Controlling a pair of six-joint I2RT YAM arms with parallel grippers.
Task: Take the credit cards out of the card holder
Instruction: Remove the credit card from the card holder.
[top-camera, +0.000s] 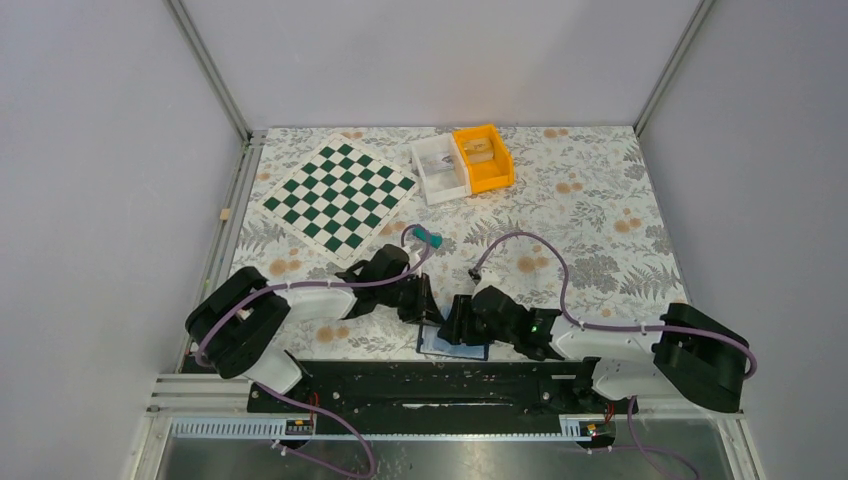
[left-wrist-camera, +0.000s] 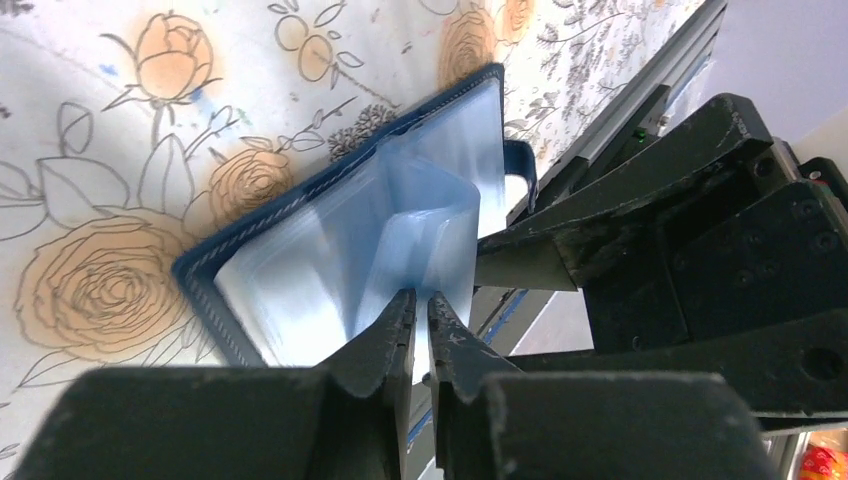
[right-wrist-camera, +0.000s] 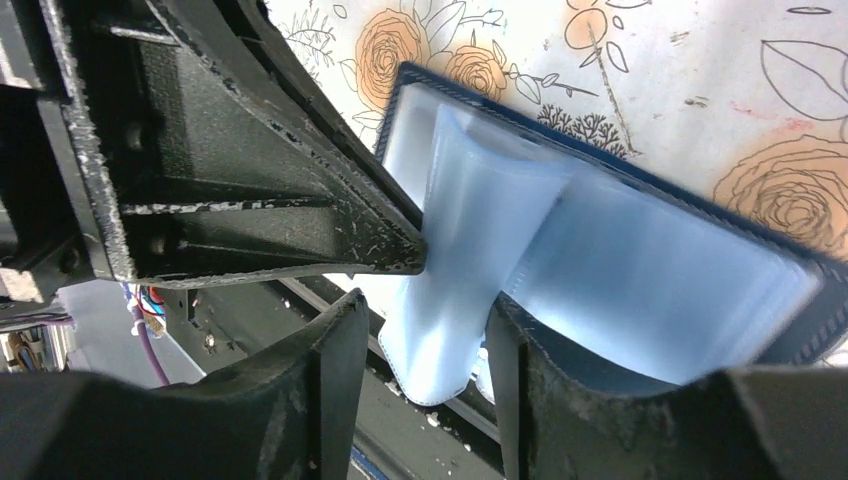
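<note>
- Right hand (right-wrist-camera: 425, 305) has its fingers parted, one on each side of the free end of a pale blue plastic sleeve of the card (right-wrist-camera: 470, 200) holder. A thin gap shows on one side, so I read it as bracketing the sleeve, not yet squeezing it.
- Left hand (left-wrist-camera: 422, 300) is closed down to a narrow slit, with its tips right at the sleeve's edge. Whether that edge is actually pinched in the slit, I cannot tell.
- Now the card holder (left-wrist-camera: 300, 280): it lies open and flat on the flowered counter (left-wrist-camera: 100, 150), inner panels up and snap tab poking out on the far side. From above it sits just on the near side of both hands, squarely between them.
- Here's the key relation. The sleeve rises from the holder's middle fold, bowed and lifted clear of the panels. Its long axis runs from the fold toward the near table edge, and the free short end already sits between the right hand's fingers.
- Both hands are at the holder, but the right is the better placed. The two come in at similar angles, from opposite sides.
- My call: the right closes on the free end and draws straight back along that long axis, away from the fold.
- One risk: the sleeve is curled, so a skewed pull could drag the holder along unless the left steadies it.
</note>
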